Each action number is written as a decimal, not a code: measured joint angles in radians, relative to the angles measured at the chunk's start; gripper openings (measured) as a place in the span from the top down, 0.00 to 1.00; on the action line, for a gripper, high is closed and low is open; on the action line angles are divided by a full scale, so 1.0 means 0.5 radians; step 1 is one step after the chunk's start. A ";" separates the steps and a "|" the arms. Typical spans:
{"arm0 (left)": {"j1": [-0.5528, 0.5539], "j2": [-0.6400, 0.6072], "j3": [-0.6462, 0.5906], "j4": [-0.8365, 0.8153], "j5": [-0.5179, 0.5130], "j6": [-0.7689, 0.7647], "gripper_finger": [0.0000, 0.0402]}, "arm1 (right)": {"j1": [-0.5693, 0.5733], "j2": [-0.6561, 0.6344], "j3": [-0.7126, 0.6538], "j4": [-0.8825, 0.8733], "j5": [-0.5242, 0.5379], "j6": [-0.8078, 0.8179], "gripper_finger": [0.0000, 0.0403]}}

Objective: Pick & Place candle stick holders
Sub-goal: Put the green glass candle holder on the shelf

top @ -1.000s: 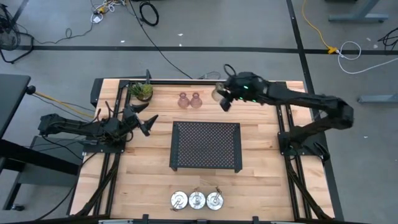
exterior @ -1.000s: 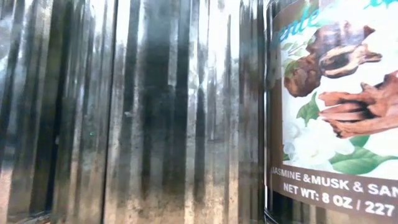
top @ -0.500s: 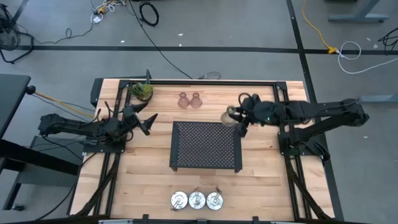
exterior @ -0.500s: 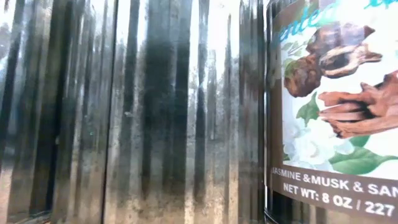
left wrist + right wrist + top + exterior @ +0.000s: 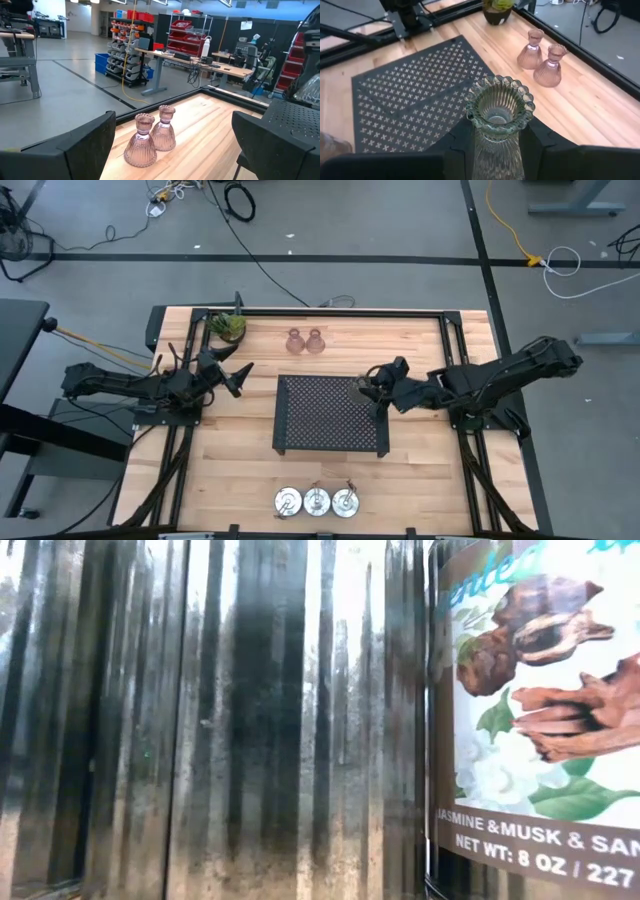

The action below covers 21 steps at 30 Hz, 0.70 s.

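My right gripper (image 5: 372,388) is shut on the green glass candle stick holder (image 5: 498,120) over the far right corner of the black perforated tray (image 5: 330,415). Two pink glass holders (image 5: 304,340) stand side by side on their bases near the table's far edge. Three silver dish holders (image 5: 317,501) sit in a row at the near edge. My left gripper (image 5: 238,376) is open and empty at the table's left, pointing toward the pink holders (image 5: 152,135). My right gripper pinches the green holder's ribbed body (image 5: 492,150) below its scalloped rim, between its two fingers (image 5: 460,145), one on either side. The holder stands upright in the hold, its mouth up. The fingers hide its base, so I cannot tell whether it touches the tray.
A small potted plant (image 5: 228,326) stands at the far left corner. Black frame rails run along the table's far edge and both sides. The low view is filled by a shiny fluted surface (image 5: 200,720) and a labelled jar (image 5: 540,720).
My right gripper has carried the green holder from beside the pink holders at the far edge toward the near edge, ending over the tray's far right corner. The holder has stayed upright.
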 joint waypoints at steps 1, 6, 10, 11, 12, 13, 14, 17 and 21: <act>0.001 0.000 0.000 0.000 0.000 0.000 0.01 | 0.004 0.011 0.000 0.001 0.005 0.002 0.75; 0.000 0.000 0.001 0.000 0.000 0.000 0.01 | 0.004 0.051 0.000 -0.065 0.115 0.043 0.75; 0.001 0.000 0.000 0.000 0.000 0.001 0.01 | 0.002 0.059 -0.001 -0.064 0.147 0.044 0.75; 0.001 0.000 0.000 0.000 0.000 0.000 0.01 | 0.002 0.060 -0.001 -0.066 0.146 0.044 0.75; 0.000 0.000 0.000 0.000 0.000 0.000 0.01 | 0.002 0.065 -0.001 -0.067 0.146 0.044 0.75; 0.000 0.000 0.000 0.000 0.000 0.000 0.01 | 0.002 0.066 -0.001 -0.067 0.147 0.048 0.75; 0.001 0.000 0.000 0.000 0.001 0.001 0.01 | 0.002 0.067 -0.001 -0.069 0.146 0.060 0.75; 0.001 0.000 0.001 0.000 0.001 0.001 0.01 | 0.002 0.078 0.000 -0.086 0.149 0.095 0.75; 0.000 0.000 0.000 0.000 0.001 0.002 0.01 | 0.001 0.098 -0.001 -0.101 0.169 0.122 0.75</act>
